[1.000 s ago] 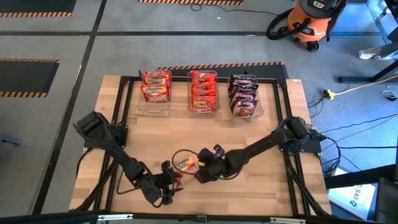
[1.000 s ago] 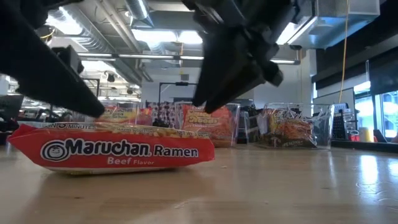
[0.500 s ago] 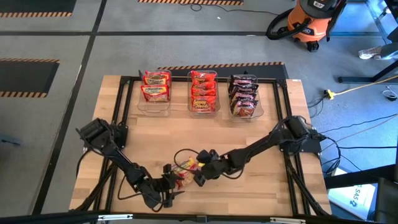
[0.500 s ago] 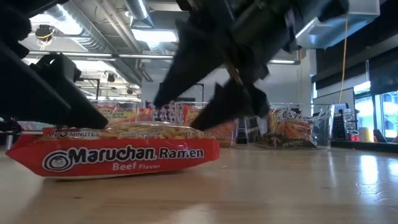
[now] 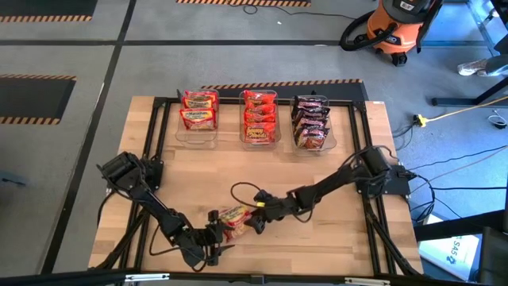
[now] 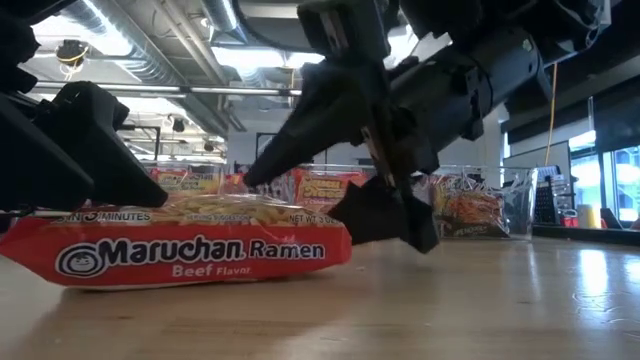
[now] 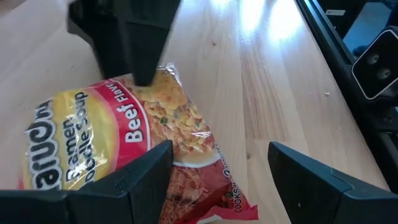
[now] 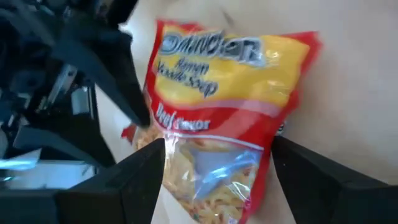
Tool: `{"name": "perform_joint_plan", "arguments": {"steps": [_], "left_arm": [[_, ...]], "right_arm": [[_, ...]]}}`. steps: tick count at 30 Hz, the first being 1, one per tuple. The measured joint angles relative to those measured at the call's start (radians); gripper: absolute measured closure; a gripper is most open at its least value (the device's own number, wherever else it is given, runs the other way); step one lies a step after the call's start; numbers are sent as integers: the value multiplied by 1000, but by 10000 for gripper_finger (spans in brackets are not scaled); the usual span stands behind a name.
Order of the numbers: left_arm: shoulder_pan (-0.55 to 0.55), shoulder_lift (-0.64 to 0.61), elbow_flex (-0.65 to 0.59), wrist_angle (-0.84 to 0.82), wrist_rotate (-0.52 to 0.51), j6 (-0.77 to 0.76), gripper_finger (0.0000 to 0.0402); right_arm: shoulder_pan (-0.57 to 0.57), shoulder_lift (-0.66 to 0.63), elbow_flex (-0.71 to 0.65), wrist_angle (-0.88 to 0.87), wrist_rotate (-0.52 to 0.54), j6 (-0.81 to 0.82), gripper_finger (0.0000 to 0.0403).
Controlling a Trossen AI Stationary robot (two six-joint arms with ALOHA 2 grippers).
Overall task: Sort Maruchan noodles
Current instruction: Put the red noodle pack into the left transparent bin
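One Maruchan beef packet [image 5: 232, 216], red and yellow, lies flat on the table near the front edge [image 6: 190, 250]. My right gripper [image 5: 252, 222] is open at table height by the packet's right end [image 8: 224, 93], which sits between its fingers. My left gripper [image 5: 216, 234] is open at the packet's left, near end. One corner of the packet [image 7: 186, 155] lies between the left fingers. The other packets sit in three clear bins at the far edge. My right gripper [image 6: 300, 195] comes in low from the table's right. Its lower finger [image 6: 390, 215] lies against the packet's right end [image 6: 345, 235] at table level, and the other finger reaches over the top face. The packet stays flat on the table. My left gripper: I cannot tell whether its fingers touch the packet.
Three clear bins stand in a row at the far edge: red-and-yellow packets on the left [image 5: 198, 111], orange ones in the middle [image 5: 259, 115], dark ones on the right [image 5: 311, 121]. A black frame [image 5: 159, 103] borders the table. A loose cable [image 5: 242, 189] loops beside the right arm.
My right gripper has come down to the table and moved toward the left and near edges, closing in on the packet's right end. The packet has slid a little toward the table's left, still flat.
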Motion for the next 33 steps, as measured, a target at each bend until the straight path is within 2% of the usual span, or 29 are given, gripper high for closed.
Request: {"name": "perform_joint_plan", "arguments": {"steps": [9,14,21,25,33], "left_arm": [[-2,0,-1,7,-2,2,141],[-3,0,0,10,8,23,141],[-2,1,-1,23,12,50,141],[-2,1,-2,52,12,103,141],[-3,-35,-3,52,46,179,141]], "right_arm": [[-1,92,88,16,-44,39,132],[-2,128,163,5,-67,2,132],[-2,134,194,-13,-71,-54,137],[-2,135,193,-22,-70,-59,171],[1,128,197,2,-89,-88,286]]}}
